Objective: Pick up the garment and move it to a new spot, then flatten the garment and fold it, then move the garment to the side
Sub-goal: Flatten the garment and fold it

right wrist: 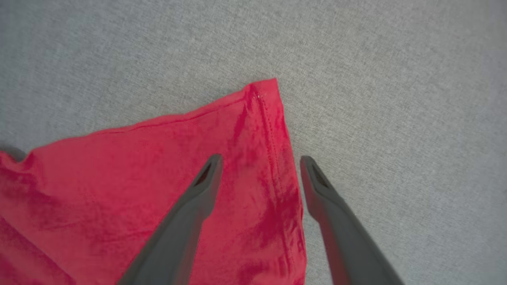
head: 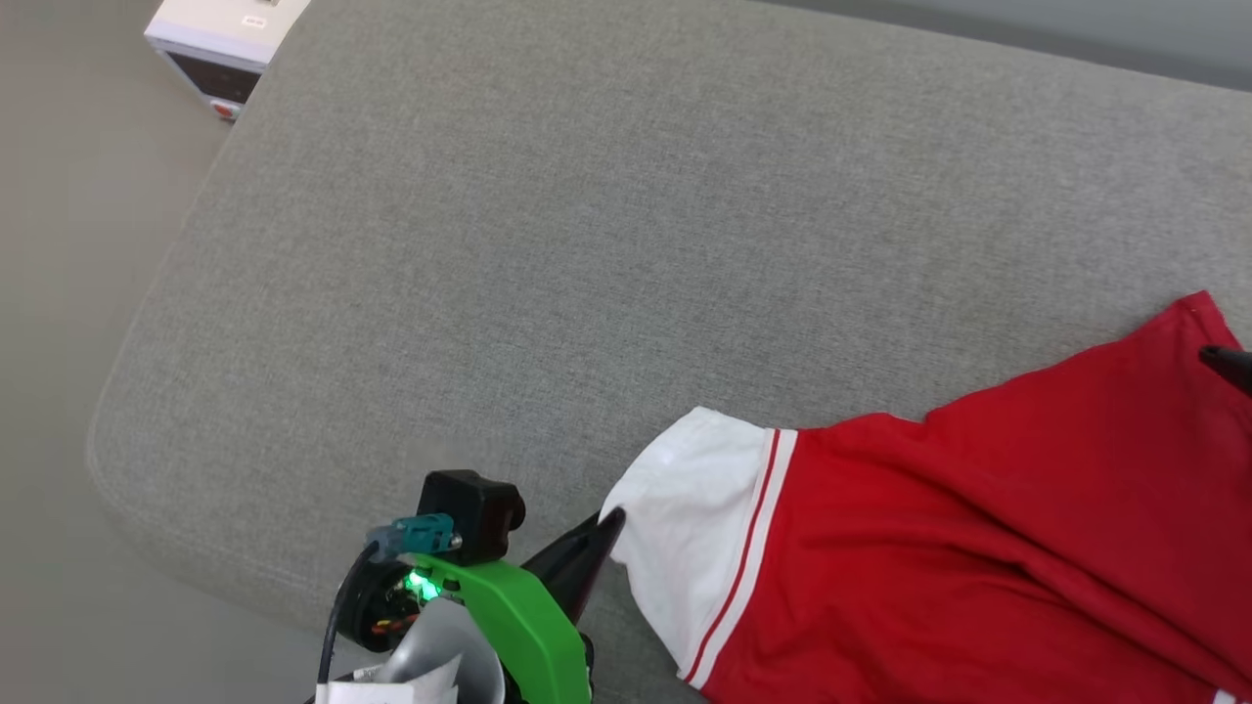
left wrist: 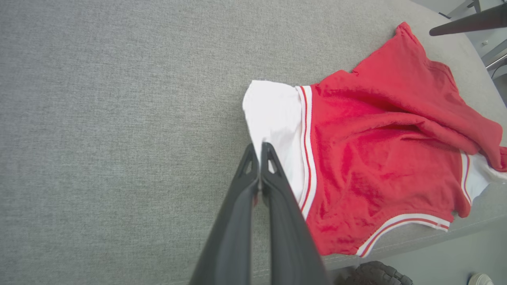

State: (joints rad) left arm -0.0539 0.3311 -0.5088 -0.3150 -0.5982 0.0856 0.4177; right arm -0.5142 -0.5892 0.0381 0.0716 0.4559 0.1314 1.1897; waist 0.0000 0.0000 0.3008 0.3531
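Note:
The garment (head: 978, 548) is a red jersey with a white sleeve (head: 685, 508) and red-white striped trim. It lies rumpled on the grey cushion (head: 587, 244), at the lower right of the head view. My left gripper (head: 611, 518) is shut, its tips at the sleeve's near edge (left wrist: 273, 114). Whether the left gripper (left wrist: 259, 147) pinches any cloth I cannot tell. My right gripper (right wrist: 261, 160) is open over the garment's (right wrist: 158, 178) red hem corner, one finger above the cloth and the other above bare cushion. A tip of the right gripper (head: 1228, 362) shows at the head view's right edge.
The cushion's rounded corner drops to the floor at the left. A white box (head: 220, 44) stands on the floor past the far left corner. A black wheel (left wrist: 376, 275) sits below the cushion's near edge. Wide bare cushion lies left of and beyond the garment (left wrist: 376, 158).

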